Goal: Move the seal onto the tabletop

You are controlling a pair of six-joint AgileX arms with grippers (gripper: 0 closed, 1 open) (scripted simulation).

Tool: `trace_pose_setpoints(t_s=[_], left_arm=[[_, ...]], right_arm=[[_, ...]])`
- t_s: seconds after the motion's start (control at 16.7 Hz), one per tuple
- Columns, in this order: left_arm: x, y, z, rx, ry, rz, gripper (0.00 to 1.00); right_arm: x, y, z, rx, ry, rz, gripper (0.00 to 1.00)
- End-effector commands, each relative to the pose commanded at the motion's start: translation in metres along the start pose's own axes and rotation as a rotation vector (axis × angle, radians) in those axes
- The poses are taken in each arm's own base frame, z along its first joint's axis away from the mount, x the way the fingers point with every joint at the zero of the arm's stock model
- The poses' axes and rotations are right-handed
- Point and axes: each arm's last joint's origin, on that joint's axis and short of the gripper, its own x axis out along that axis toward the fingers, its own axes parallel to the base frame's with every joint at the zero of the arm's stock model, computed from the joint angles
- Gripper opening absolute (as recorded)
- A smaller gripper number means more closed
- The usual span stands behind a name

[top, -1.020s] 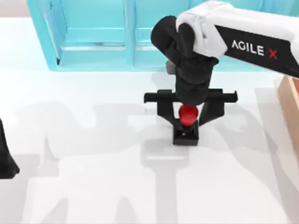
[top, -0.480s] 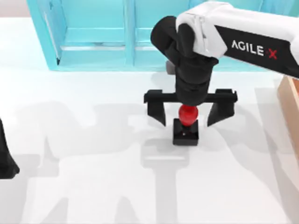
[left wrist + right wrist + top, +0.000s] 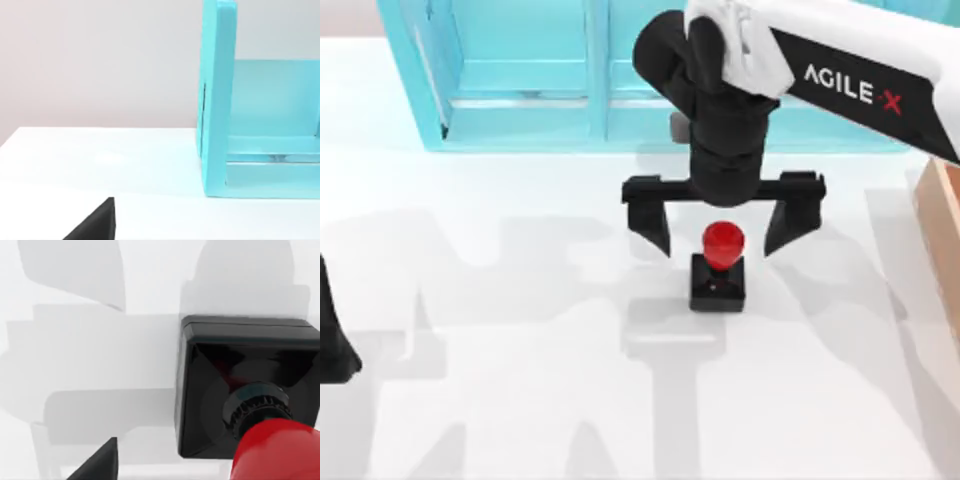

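Note:
The seal [image 3: 719,270], a black square block with a glossy red knob, stands upright on the white tabletop [image 3: 520,380] in front of the shelf cabinet. My right gripper [image 3: 718,235] hangs above it, open, its two black fingers [image 3: 650,222] spread wide on either side of the red knob and clear of it. In the right wrist view the seal [image 3: 245,385] appears close below, knob towards the camera, resting on the tabletop [image 3: 90,350]. My left arm [image 3: 332,340] is parked at the table's left edge.
A light-blue shelf cabinet [image 3: 520,70] runs along the back of the table, also seen as the cabinet [image 3: 220,100] in the left wrist view. A tan wooden box [image 3: 942,230] sits at the right edge. White surface spreads in front of and left of the seal.
The right gripper's fingers opened off the seal's knob and the gripper rose and drew back slightly toward the cabinet. The seal stayed standing on the tabletop. The left arm has not moved.

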Motion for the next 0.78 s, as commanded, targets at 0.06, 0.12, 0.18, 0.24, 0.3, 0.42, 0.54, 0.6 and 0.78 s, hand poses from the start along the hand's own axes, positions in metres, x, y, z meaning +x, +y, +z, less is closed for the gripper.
trace_pose_setpoints(t_s=[0.06,0.12,0.18,0.24,0.3,0.42,0.54,0.6,0.78], left_arm=[[0.000,0.000,0.000,0.000,0.000,0.000,1.00],[0.000,0.000,0.000,0.000,0.000,0.000,1.00],[0.000,0.000,0.000,0.000,0.000,0.000,1.00],[0.000,0.000,0.000,0.000,0.000,0.000,1.00],[0.000,0.000,0.000,0.000,0.000,0.000,1.00],[0.000,0.000,0.000,0.000,0.000,0.000,1.00],[0.000,0.000,0.000,0.000,0.000,0.000,1.00],[0.000,0.000,0.000,0.000,0.000,0.000,1.00],[0.000,0.000,0.000,0.000,0.000,0.000,1.00]], right_arm=[[-0.009,0.002,0.002,-0.001,0.005,-0.004,1.00],[-0.019,0.004,0.004,-0.001,0.005,-0.003,1.00],[-0.032,0.006,0.006,-0.001,0.002,0.000,1.00],[-0.047,0.007,0.007,-0.001,-0.006,0.008,1.00],[-0.061,0.007,0.007,-0.001,-0.016,0.017,1.00],[-0.089,0.004,0.004,-0.001,-0.032,0.031,1.00],[-0.108,-0.001,-0.002,-0.001,-0.036,0.033,1.00],[-0.116,-0.005,-0.005,-0.001,-0.035,0.031,1.00],[-0.129,-0.011,-0.012,0.000,-0.031,0.026,1.00]])
